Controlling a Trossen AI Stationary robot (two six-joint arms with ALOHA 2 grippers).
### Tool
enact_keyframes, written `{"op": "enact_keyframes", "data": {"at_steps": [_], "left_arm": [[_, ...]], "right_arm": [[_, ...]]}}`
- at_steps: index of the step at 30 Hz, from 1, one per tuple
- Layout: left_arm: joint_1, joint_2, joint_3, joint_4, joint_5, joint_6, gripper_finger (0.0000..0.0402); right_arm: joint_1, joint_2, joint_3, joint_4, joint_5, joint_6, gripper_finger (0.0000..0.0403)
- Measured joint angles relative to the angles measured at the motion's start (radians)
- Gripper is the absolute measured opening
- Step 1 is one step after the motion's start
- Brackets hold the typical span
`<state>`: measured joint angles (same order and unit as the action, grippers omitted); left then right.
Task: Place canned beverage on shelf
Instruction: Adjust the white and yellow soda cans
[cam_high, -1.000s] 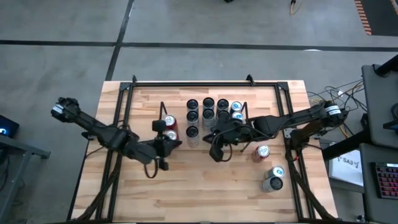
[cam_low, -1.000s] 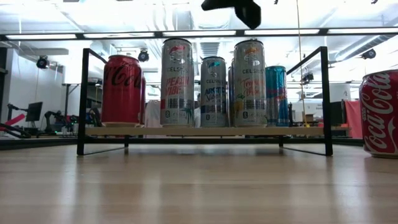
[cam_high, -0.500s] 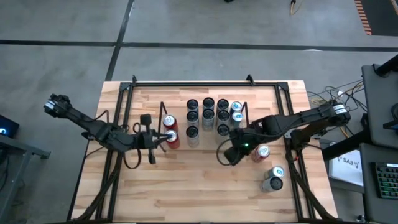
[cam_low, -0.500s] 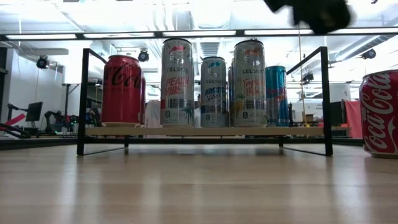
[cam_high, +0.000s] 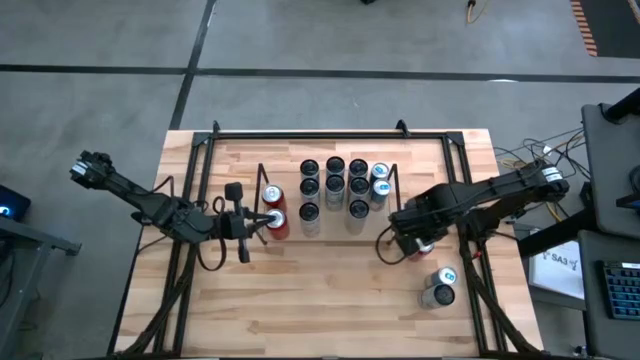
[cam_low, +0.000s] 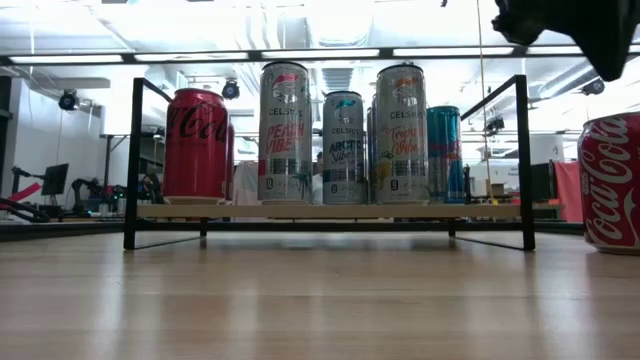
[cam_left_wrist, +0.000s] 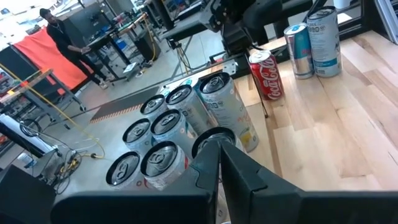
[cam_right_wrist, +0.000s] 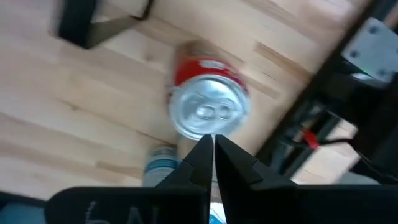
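Light wood-plank table (cam_high: 320, 300) carries the low black-wire shelf with light wood base (cam_low: 330, 211), loaded with tall silver cans (cam_high: 335, 185) and two red cola cans at its left end (cam_high: 272, 205). Left gripper (cam_high: 258, 222), fingers pressed together and empty, hangs beside those red cans. Right gripper (cam_right_wrist: 211, 163), fingers likewise pressed together and empty, hovers above a red cola can (cam_right_wrist: 208, 99) standing upright on the table, off the shelf's right end. Two more cans (cam_high: 438, 287) stand nearby.
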<state>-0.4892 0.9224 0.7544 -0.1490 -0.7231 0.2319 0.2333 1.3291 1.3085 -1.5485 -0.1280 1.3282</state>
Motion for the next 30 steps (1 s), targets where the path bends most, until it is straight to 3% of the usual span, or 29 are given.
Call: {"op": "enact_keyframes", "data": {"at_steps": [9, 13, 17, 26, 30], "left_arm": [[0.000, 0.007, 0.000, 0.000, 0.000, -0.012, 0.0000], [0.000, 0.007, 0.000, 0.000, 0.000, -0.013, 0.0000], [0.000, 0.007, 0.000, 0.000, 0.000, -0.013, 0.0000], [0.000, 0.007, 0.000, 0.000, 0.000, -0.013, 0.0000], [0.000, 0.007, 0.000, 0.000, 0.000, -0.013, 0.0000]], "right_arm": [[0.000, 0.007, 0.000, 0.023, 0.002, -0.027, 0.0010], [0.000, 0.007, 0.000, 0.022, 0.008, -0.015, 0.0032], [0.000, 0.008, 0.000, 0.022, 0.008, -0.015, 0.0090], [0.000, 0.009, -0.001, 0.016, 0.025, 0.033, 0.0285], [0.000, 0.010, -0.001, 0.017, 0.042, -0.022, 0.0345]]}}
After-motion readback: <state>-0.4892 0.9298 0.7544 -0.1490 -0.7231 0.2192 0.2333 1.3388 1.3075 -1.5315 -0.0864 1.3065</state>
